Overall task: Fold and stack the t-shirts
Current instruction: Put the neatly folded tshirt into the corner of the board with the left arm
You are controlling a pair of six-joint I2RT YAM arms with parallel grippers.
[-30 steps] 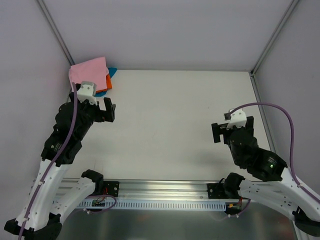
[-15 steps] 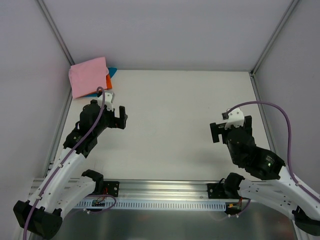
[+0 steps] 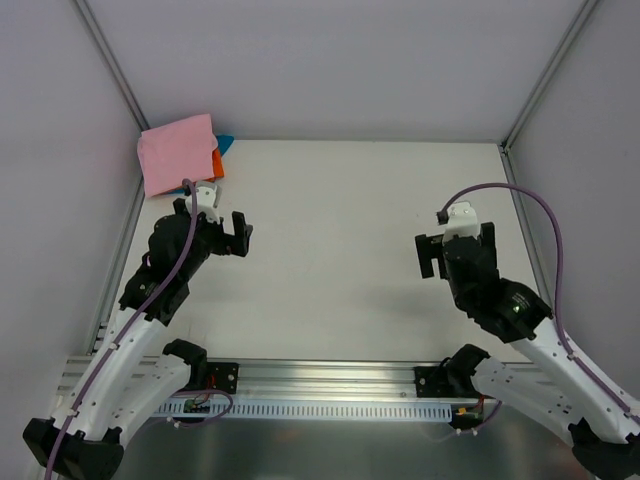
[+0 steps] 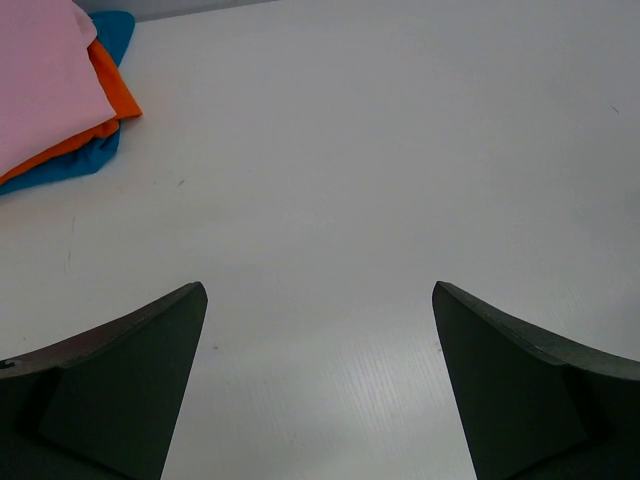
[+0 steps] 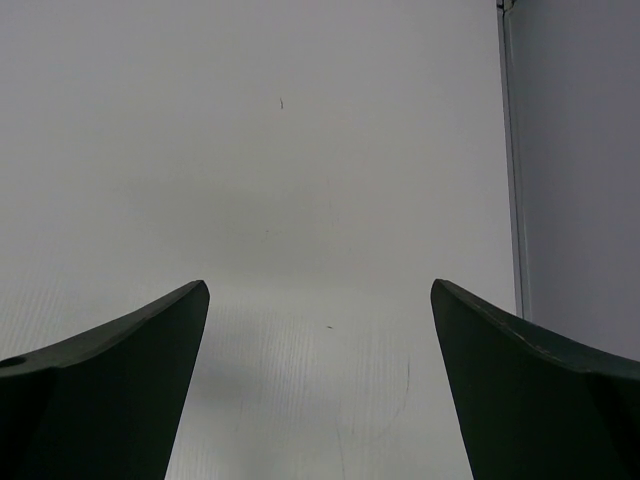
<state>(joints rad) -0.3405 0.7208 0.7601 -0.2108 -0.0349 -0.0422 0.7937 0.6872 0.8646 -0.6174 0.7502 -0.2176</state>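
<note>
The t-shirts lie folded in one stack at the table's far left corner. The light pink t-shirt [image 3: 178, 152] is on top, with the orange t-shirt [image 3: 216, 164] under it and the teal-blue t-shirt [image 3: 226, 142] at the bottom. The left wrist view has the stack at its upper left: pink t-shirt [image 4: 45, 80], orange t-shirt [image 4: 112, 95], teal-blue t-shirt [image 4: 115, 28]. My left gripper [image 3: 213, 228] [image 4: 318, 300] hovers just in front of the stack, open and holding nothing. Over bare table at the right, my right gripper [image 3: 458, 250] [image 5: 320, 300] is open with nothing in it.
White enclosure walls with metal corner posts [image 3: 115, 75] close the table on three sides. The right wall's edge strip [image 5: 510, 150] is close to the right gripper. An aluminium rail [image 3: 330, 375] carrying the arm bases runs along the near edge.
My left gripper has drawn back from the stack, toward the near side and slightly right. The right gripper has shifted a little left and away. The stack has not moved.
</note>
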